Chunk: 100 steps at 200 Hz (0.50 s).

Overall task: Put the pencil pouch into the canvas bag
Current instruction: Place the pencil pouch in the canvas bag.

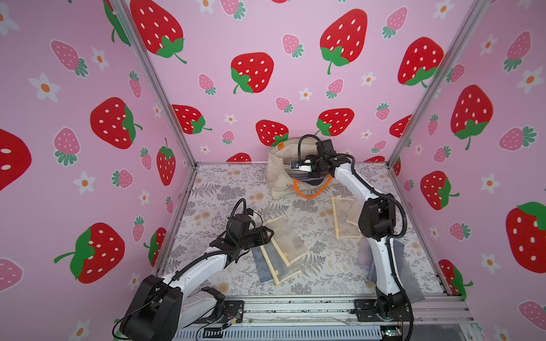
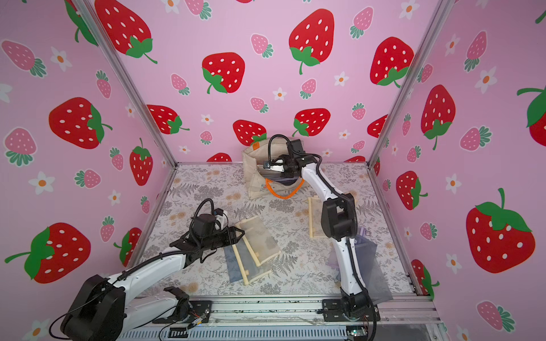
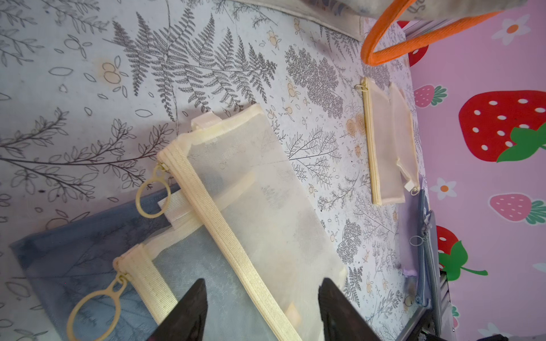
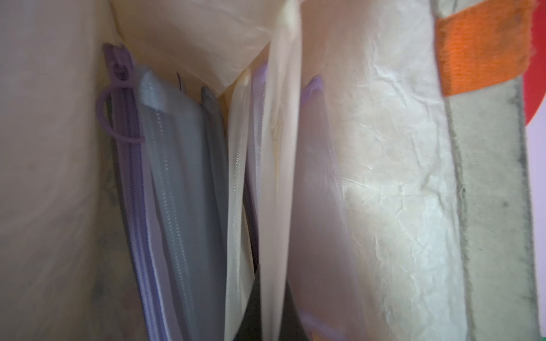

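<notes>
The cream canvas bag point(image 1: 276, 177) point(image 2: 251, 177) with an orange handle point(image 1: 310, 195) stands at the back of the table. My right gripper point(image 4: 273, 295) reaches down inside it and is shut on the edge of a cream mesh pencil pouch point(image 4: 279, 177). Lilac and grey pouches point(image 4: 165, 192) stand beside it within the bag's wall point(image 4: 399, 192). My left gripper point(image 3: 264, 283) point(image 1: 270, 233) hovers open over a cream pouch point(image 3: 260, 183) that lies on the table, holding nothing.
Under that cream pouch lie another cream one and a blue-grey pouch point(image 3: 74, 251). Two cream pouches point(image 1: 344, 218) lie beside the right arm. Lilac and blue pouches point(image 1: 366, 254) lie by its base. Pink strawberry walls enclose the floral table point(image 1: 224, 189).
</notes>
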Available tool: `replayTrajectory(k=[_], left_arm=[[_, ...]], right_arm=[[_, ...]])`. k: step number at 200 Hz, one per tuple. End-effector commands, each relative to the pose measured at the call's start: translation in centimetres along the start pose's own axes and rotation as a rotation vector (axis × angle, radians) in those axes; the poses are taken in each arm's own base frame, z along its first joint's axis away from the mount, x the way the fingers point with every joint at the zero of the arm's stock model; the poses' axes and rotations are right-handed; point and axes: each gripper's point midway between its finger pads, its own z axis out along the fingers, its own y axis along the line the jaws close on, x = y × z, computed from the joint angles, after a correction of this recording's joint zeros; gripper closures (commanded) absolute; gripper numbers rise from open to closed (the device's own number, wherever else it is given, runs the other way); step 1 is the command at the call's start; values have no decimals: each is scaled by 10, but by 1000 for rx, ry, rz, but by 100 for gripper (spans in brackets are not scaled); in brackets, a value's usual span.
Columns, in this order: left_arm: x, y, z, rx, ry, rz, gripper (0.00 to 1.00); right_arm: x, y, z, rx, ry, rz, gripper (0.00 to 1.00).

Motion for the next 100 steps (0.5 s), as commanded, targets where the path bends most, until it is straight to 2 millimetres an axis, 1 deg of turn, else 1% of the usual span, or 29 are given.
replayTrajectory(k=[1,9,13,33,38,40,44,54,57,69,91,100], left_arm=[[-9,-4,0,8,-18,0,38],[-9,-5,0,9,-20,0,38],[-9,-5,-1,11,-21,-1,38],[-9,-5,-3,13,-25,-4,38],[-8,-6,-4,14,-25,-4,38],[-8,-5,-4,13,-26,-4,38],[-8,-5,-5,12,-27,-5,38],[-8,-4,-8,3,-36,-10,38],[-8,-3,-10,-1,-39,-11,38],[-7,-2,-14,-7,-50,-12,37],[-5,4,-21,-41,-58,-18,37],[-2,8,-23,-63,-49,-24,37]], right_arm=[[-9,-10,-17,17,-23,16,81],[-13,-14,-23,35,-33,21,68],[-16,-16,-26,44,-40,24,64],[-33,-28,-49,99,-95,46,50],[-37,-30,-56,109,-108,52,49],[-39,-31,-58,113,-112,54,46],[-41,-32,-62,115,-120,59,43],[-48,-35,-73,124,-129,76,42],[-48,-34,-73,123,-128,85,42],[-51,-40,-87,152,-122,136,41],[-56,-53,-120,229,-123,295,39],[-58,-54,-133,246,-128,360,39]])
